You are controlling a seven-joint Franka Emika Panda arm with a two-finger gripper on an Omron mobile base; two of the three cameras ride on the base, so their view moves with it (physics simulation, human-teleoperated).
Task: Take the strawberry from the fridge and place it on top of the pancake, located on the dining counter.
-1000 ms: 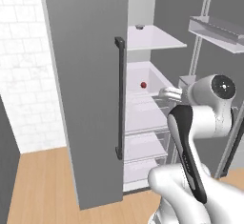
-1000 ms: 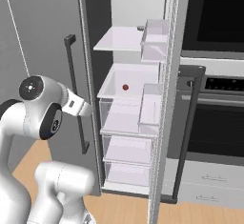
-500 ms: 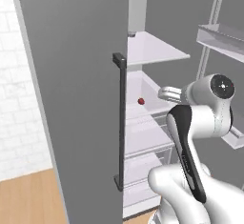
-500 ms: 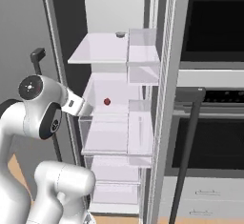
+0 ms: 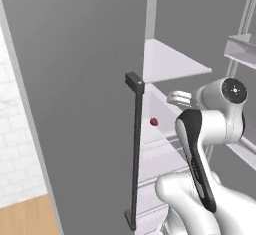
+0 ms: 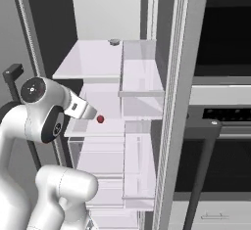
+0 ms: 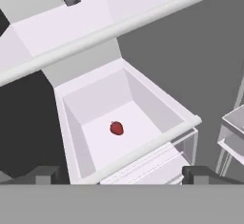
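The fridge (image 5: 75,79) stands open, its white shelves (image 6: 98,60) in front of me. The strawberry (image 5: 154,121), a tiny red berry, lies alone on the middle shelf (image 6: 100,119). In the hand view it sits in the centre of a shallow white tray-like shelf (image 7: 116,128). My gripper (image 6: 86,110) is still well short of that shelf and the berry. It is open, with nothing between its fingertips (image 7: 45,173). The pancake and the dining counter are out of view.
The fridge's grey left door with its dark bar handle (image 5: 136,149) stands close on my left. The right door's white bins (image 6: 139,84) are close on my right. A black-glass oven (image 6: 225,28) is beyond them. A small grey object (image 6: 114,41) sits on the upper shelf.
The base has driven closer to the fridge, so the shelves and strawberry look larger and nearer in both base views. The gripper has stayed open.
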